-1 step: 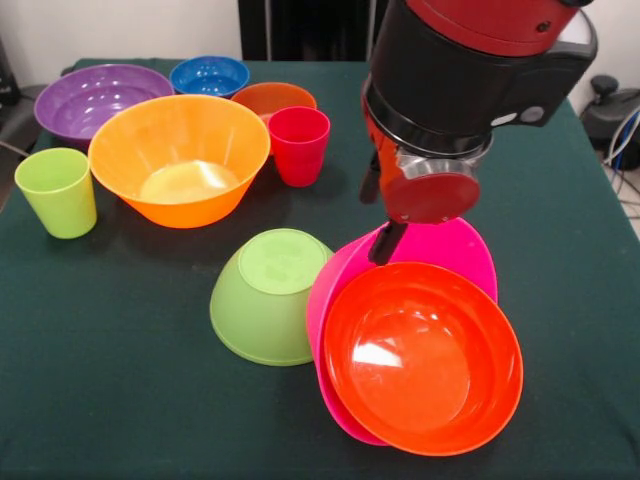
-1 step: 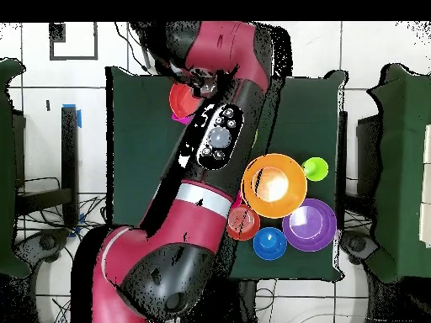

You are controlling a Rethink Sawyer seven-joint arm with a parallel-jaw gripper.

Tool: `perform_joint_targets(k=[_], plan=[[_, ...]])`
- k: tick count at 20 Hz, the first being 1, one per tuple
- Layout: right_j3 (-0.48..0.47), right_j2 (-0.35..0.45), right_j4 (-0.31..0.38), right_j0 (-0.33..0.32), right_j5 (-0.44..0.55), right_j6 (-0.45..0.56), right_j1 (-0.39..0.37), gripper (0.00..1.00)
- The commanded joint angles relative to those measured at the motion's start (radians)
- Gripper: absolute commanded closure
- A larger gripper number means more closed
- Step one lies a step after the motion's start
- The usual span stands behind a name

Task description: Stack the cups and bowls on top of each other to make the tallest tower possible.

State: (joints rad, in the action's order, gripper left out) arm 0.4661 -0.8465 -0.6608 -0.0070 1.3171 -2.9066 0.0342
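Here the gripper (image 1: 384, 243) reaches the pink bowl's (image 1: 455, 250) rim, its grip unclear; the orange bowl (image 1: 422, 358) nests inside, tilted beside the green bowl (image 1: 268, 295).

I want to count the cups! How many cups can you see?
2. A light green cup stands at the table's left edge, and a red cup stands just right of the big yellow-orange bowl. The arm may hide another.
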Motion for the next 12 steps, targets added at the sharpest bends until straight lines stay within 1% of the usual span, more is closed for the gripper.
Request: perform_joint_targets(k=[1, 12], plan=[[0.095, 0.130, 0.070, 0.034, -0.067, 0.051, 0.023, 0.00], [0.105, 0.132, 0.089, 0.040, -0.105, 0.034, 0.054, 0.00]])
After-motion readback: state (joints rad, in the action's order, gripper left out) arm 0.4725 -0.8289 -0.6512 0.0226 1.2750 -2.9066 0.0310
